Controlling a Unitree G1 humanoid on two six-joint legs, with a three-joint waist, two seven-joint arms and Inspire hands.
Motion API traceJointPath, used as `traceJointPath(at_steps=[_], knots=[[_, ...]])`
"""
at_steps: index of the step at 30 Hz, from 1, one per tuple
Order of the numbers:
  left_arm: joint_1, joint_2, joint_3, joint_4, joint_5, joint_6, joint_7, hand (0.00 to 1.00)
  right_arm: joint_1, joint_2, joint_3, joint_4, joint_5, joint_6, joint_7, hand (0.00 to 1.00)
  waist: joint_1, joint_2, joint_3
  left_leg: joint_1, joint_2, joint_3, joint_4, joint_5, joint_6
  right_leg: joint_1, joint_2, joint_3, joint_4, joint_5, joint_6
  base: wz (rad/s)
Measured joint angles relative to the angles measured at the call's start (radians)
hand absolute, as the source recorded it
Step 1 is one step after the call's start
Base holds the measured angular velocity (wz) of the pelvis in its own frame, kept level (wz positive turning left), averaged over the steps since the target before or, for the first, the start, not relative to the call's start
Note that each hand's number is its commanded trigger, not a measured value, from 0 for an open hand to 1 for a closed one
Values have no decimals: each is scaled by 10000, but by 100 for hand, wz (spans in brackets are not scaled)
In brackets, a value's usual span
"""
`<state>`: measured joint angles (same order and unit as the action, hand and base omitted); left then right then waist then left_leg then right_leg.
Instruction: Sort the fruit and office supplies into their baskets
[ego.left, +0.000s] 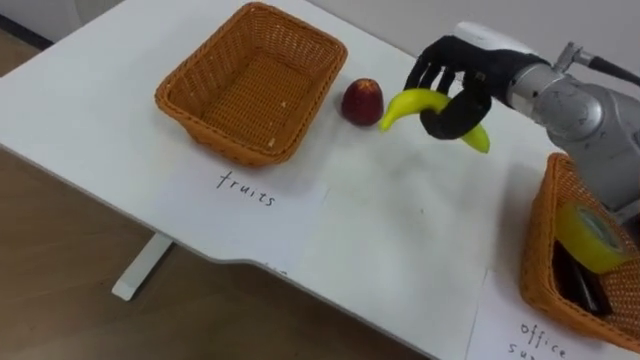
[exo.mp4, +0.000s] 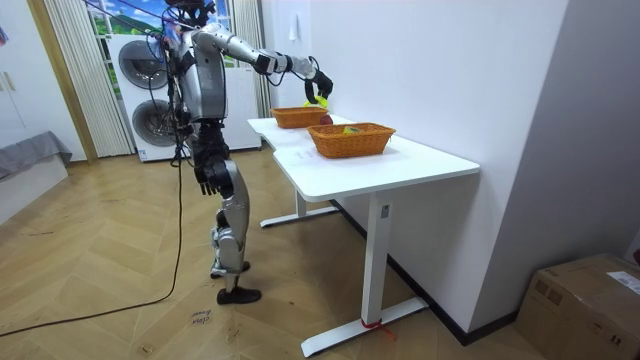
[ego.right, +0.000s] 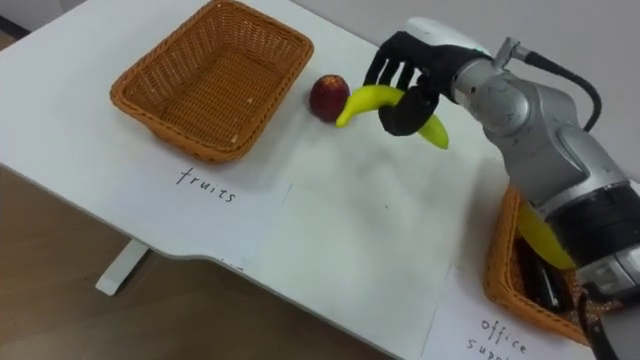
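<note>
Yellow banana (ego.left: 408, 103) is being gripped by the right hand (ego.left: 458, 108) beside the apple (ego.left: 362, 100), likely needing a leftward carry into the fruit basket (ego.left: 225, 140).

1. A room in a home, doing duty as a laundry: two stacked washing machines (exo.mp4: 150, 92) stand at ten o'clock in the room view.
2. Long pale curtains (exo.mp4: 68, 70) hang left of them.
3. Herringbone wood floor (exo.mp4: 130, 260) at seven o'clock.
4. A cardboard box (exo.mp4: 585, 300) at four o'clock.

Apple (ego.left: 362, 101) just beside fruit basket (ego.left: 215, 128)
</note>
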<state>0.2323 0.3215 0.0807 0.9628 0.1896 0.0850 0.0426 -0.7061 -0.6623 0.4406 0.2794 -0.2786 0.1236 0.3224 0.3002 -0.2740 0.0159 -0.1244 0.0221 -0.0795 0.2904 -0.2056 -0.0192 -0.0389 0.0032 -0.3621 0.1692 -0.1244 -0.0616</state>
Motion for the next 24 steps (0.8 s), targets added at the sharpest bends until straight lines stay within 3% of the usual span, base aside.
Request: traceJointPath(at_steps=[6,8,17,22,24], knots=[[288,-237,177,-103,1,70,178,0,1,-44,-392,-1020,154,17,183,100,-30,125,-35,334,7,14,-106,0,-1,272,-44,19,-4,-1,0,-1],[365,-254,215,-167,0,170,258,0,0,-80,-408,-1295,360,32,195,100,-64,81,-79,375,12,13,-190,31,-16,277,-54,20,-12,-2,0,0],[522,-630,353,-602,17,384,549,0,-21,-89,-478,-1907,366,163,515,100,-176,52,-104,485,-67,-11,-227,57,23,418,-140,-42,-6,-107,49,1],[590,-660,314,-897,26,391,549,0,-54,71,-476,-2157,281,400,532,100,-68,15,-120,812,-173,-43,-502,131,112,604,-213,-54,6,-202,149,2],[616,-650,315,-1010,208,389,549,0,-54,175,-466,-2158,296,490,531,100,144,-7,-99,1161,-206,-49,-764,158,142,818,-215,21,2,-265,215,0]])
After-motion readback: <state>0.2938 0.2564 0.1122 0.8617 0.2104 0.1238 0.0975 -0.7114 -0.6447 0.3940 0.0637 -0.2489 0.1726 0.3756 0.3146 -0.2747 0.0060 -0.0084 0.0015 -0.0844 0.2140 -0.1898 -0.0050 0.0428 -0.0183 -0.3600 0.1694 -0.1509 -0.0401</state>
